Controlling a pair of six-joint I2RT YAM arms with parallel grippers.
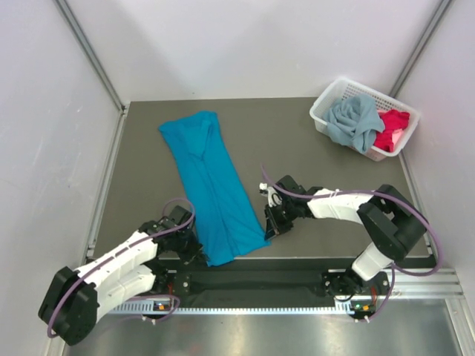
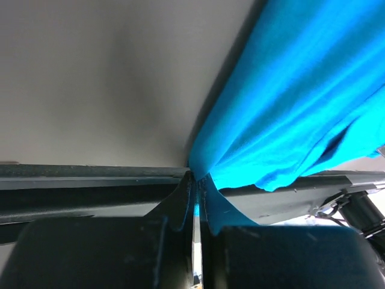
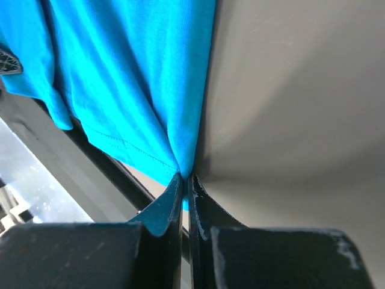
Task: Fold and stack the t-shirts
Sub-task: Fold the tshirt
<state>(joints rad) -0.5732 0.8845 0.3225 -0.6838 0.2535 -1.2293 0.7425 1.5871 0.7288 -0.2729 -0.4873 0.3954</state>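
Your grey table point(image 1: 319, 170) sits between white walls point(image 1: 245, 44); left gripper point(image 2: 194, 179) and right gripper point(image 3: 185, 179) each clamp the teal shirt point(image 1: 211, 185).

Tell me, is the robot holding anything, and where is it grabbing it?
Yes, the teal-blue t-shirt. The left gripper pinches its near left corner and the right gripper pinches its near right corner, both shut on the cloth.

your left gripper point(image 2: 194, 178) and right gripper point(image 3: 185, 177) both sit low and angled inward, fingers point(image 3: 161, 212) pinched tight on the teal t-shirt point(image 1: 211, 185) hem.
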